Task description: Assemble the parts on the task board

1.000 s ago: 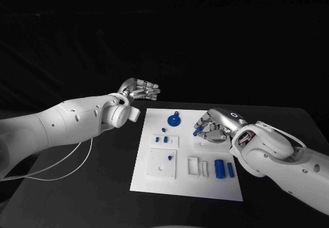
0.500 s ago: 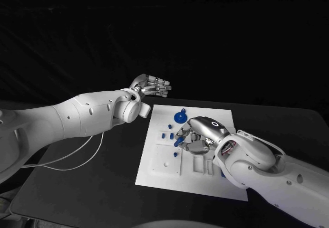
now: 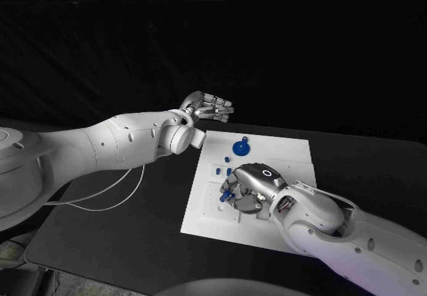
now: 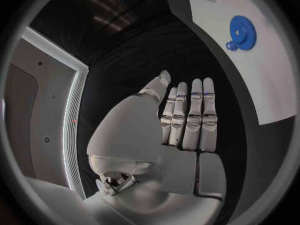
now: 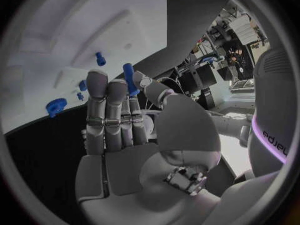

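We judge the assembly to be in its early part. Our right hand (image 3: 247, 188) hovers over the middle of the task board (image 3: 289, 151), fingers curled around a small blue peg (image 5: 129, 78) pinched near the fingertips; in the right wrist view the peg stands up between thumb and fingers, so it is carried and not yet seated. Beyond that hand, toward the board's far edge, the blue gear (image 3: 240, 148) lies loose on the white surface, and a few small blue pieces (image 3: 216, 169) lie just beside the hand on its left. What is under the hand is hidden, so we cannot tell which socket the peg is over. Our left hand (image 3: 209, 108) is held off the board past its far left corner, fingers straight and close together, holding nothing. Left to do, in our view: seat the peg, then the gear and the remaining pieces.
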{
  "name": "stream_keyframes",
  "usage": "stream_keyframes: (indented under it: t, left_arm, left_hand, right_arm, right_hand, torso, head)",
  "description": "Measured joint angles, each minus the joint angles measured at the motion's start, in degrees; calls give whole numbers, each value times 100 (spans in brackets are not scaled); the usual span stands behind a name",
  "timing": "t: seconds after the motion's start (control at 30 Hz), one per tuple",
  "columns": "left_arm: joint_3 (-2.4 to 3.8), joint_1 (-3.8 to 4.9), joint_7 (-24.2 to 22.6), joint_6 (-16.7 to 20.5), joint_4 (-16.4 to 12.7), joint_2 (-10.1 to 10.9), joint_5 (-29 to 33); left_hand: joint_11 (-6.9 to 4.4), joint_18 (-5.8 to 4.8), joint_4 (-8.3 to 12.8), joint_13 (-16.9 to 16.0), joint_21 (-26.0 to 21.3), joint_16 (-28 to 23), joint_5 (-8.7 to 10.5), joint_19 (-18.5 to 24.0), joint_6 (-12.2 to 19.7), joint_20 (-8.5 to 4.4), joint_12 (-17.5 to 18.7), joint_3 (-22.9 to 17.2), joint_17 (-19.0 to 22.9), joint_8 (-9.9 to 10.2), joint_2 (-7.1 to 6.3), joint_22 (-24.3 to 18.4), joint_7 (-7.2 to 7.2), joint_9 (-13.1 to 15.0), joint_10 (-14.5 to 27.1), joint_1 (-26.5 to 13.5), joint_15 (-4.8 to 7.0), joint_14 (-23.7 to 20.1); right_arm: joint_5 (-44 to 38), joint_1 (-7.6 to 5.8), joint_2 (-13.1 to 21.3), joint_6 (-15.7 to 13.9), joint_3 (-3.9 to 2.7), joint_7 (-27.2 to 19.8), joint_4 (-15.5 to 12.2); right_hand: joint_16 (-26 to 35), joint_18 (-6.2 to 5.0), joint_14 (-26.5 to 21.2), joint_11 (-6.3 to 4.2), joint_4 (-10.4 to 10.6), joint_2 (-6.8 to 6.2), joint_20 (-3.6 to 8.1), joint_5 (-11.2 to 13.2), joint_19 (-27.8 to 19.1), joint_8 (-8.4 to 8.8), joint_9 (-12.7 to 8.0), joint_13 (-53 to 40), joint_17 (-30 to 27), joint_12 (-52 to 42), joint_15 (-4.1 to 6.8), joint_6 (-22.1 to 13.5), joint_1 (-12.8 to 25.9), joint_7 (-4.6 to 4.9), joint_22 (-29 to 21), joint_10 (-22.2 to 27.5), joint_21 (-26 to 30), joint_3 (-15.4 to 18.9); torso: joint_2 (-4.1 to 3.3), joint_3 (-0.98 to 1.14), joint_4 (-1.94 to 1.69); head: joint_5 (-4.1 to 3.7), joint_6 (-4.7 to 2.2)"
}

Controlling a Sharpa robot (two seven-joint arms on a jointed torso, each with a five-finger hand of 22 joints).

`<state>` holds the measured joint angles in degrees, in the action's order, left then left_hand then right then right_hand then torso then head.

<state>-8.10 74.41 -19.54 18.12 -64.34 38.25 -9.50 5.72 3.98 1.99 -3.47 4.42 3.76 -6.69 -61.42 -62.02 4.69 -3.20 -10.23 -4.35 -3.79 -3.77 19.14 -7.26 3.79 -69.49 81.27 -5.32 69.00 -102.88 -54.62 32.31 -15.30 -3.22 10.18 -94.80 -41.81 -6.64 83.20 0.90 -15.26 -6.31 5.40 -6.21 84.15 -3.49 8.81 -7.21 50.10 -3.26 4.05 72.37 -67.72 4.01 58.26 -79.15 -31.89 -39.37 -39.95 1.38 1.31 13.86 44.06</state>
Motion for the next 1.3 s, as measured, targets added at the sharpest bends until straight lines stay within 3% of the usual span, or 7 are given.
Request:
stream_keyframes:
  t: [0.33,1.3]
  left_arm:
    - [0,-1,0,-7,3,-35,6]
    - [0,-2,0,-25,11,-38,11]
  left_hand:
    - [0,0,-15,0,0,0,0,0,0,0,0,15,5,0,0,0,0,0,0,0,0,0]
    - [0,0,-15,0,0,0,0,-1,0,1,0,15,4,0,0,0,0,0,0,0,0,-1]
  right_arm:
    - [-238,61,-169,1,110,-28,170]
    - [-551,90,-214,209,196,13,260]
  right_hand:
    - [0,-1,0,-2,-12,29,11,23,-13,4,0,19,0,-18,0,21,-31,-5,0,1,-2,13]
    - [4,0,0,13,-31,45,9,66,-12,1,0,40,-1,-22,-1,8,-59,5,16,-7,-4,32]
  torso:
    - [1,1,0]
    - [5,-1,7]
  head:
    - [46,14]
    - [88,76]
